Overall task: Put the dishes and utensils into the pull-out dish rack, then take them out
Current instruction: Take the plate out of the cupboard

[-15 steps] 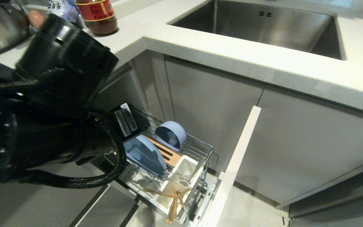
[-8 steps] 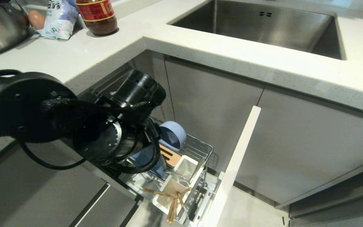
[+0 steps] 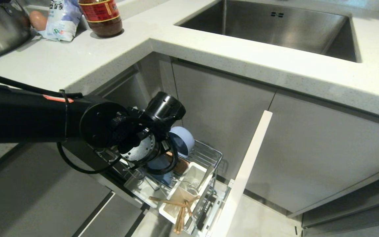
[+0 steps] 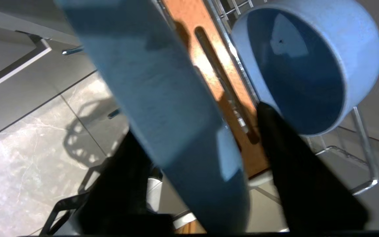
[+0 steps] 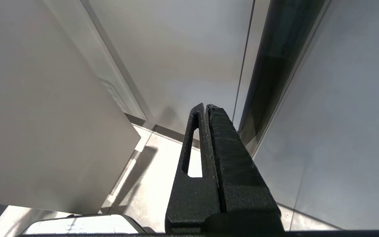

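the pull-out dish rack (image 3: 209, 158) stands drawn out from under the tabletop (image 3: 117, 56), and everything below is placed against it. the plate (image 4: 163, 108) stands on edge in the rack's prongs, just beside the slotted wooden strip (image 4: 206, 65), a pose that lets it drain and leaves its rim free to be taken from above. the bowl (image 4: 308, 62) rests tipped on its side in the wire at the rack's inner end, on the far side of that strip from the plate. the chopsticks (image 3: 179, 214) lean out of the white utensil cup (image 3: 189, 184) at the rack's outer end, near the cabinet front.

the left hand (image 4: 196, 158) is down in the rack over the plate, its two dark fingers (image 4: 294, 171) spread with one on each face of the plate's rim; whether they press the plate yet i cannot tell. the rack looks fully loaded, so this reads as the start of unloading, plate first.

the right hand (image 5: 209, 138) hangs parked away from the rack, beside a cabinet panel, its fingers pressed together on nothing.
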